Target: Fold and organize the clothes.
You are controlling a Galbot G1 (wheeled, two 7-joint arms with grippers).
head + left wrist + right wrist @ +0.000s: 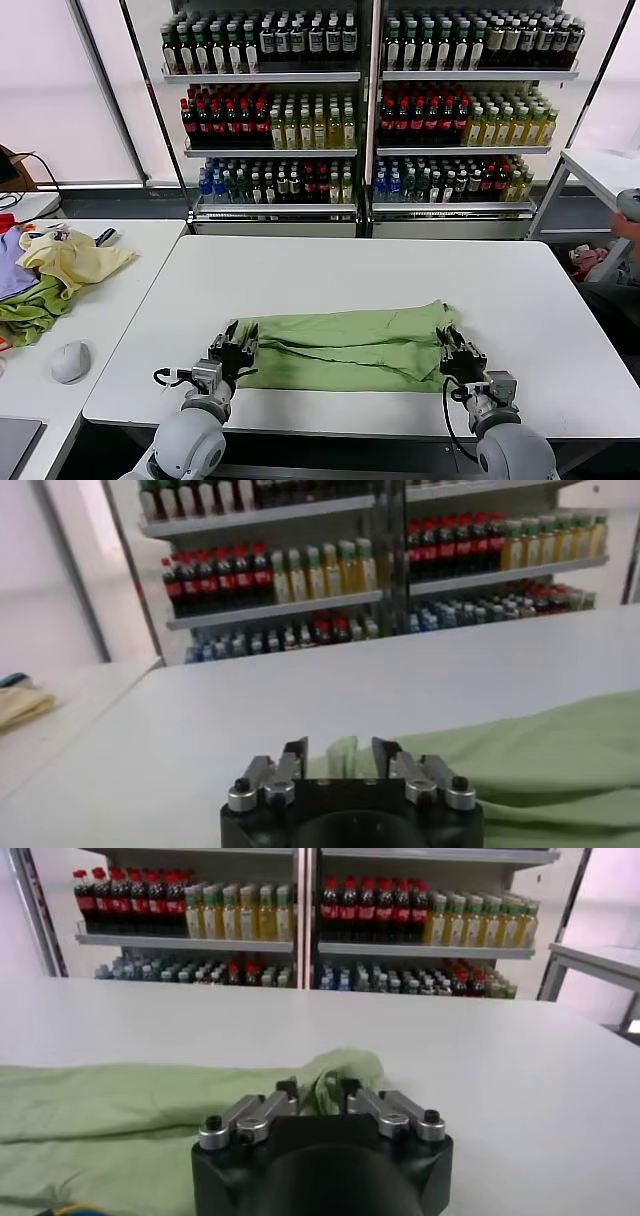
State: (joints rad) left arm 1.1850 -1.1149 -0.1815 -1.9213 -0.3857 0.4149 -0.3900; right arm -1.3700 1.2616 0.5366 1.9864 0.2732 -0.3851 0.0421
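The left end effector [236, 349] sat low and left of centre in the head view, its fingers [294, 755] opening at a bunched edge of the light green shirt [345, 347]. The right end effector [455, 351], low and right of centre, likewise opened its fingers at the shirt's opposite edge. The shirt lay spread flat across the lower middle of the white tabletop [360, 270]. A pile of other clothes [55, 270] rested at the left edge, and drink shelves [365, 100] filled the top.
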